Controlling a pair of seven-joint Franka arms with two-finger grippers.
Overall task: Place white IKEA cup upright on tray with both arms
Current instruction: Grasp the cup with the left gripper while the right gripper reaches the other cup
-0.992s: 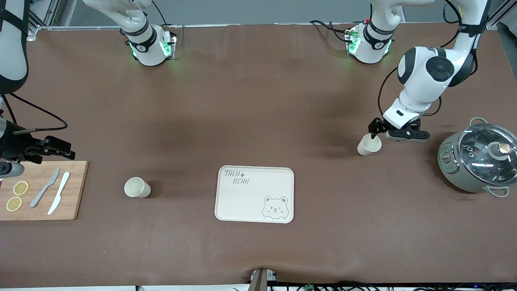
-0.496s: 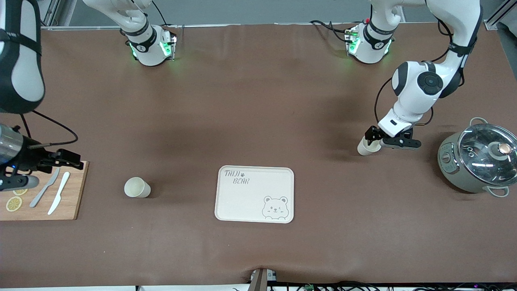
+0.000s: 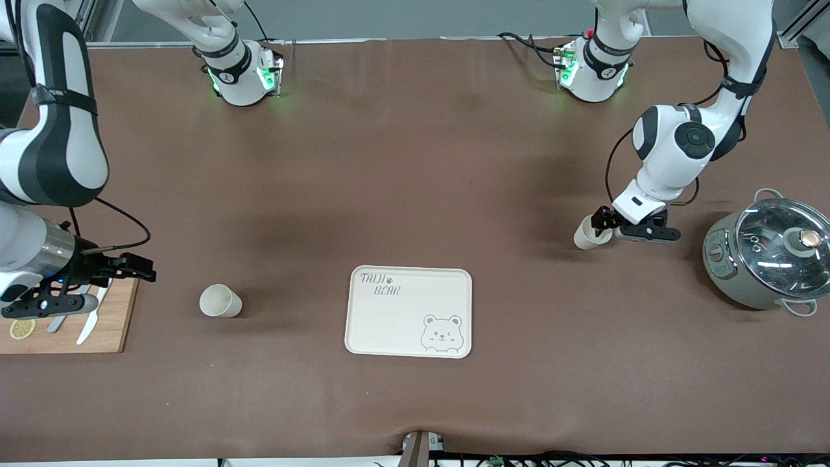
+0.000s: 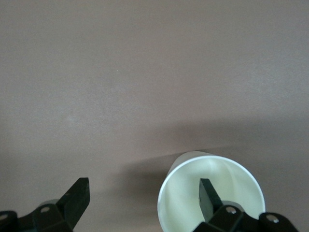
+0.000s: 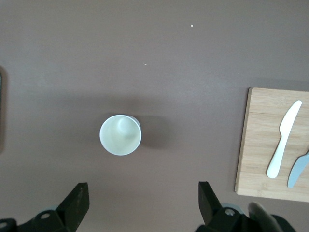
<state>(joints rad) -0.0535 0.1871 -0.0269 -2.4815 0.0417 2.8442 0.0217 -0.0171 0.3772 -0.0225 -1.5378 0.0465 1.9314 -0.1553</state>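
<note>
Two white cups stand upright on the brown table. One cup (image 3: 220,301) is between the cutting board and the cream bear tray (image 3: 408,311); it also shows in the right wrist view (image 5: 120,134). The other cup (image 3: 590,235) stands toward the left arm's end. My left gripper (image 3: 604,222) is open at that cup (image 4: 212,193): one finger (image 4: 207,193) is inside it, the other (image 4: 77,198) is well outside. My right gripper (image 3: 130,267) is open and empty, up in the air over the cutting board's edge, apart from the first cup.
A wooden cutting board (image 3: 117,324) with two knives (image 3: 91,318) and a lemon slice (image 3: 23,327) lies at the right arm's end. A grey pot with a glass lid (image 3: 765,253) stands at the left arm's end, beside the left gripper.
My right arm has swung over the cutting board toward the cup beside it. My left gripper has come down to its cup, with one finger now inside.
</note>
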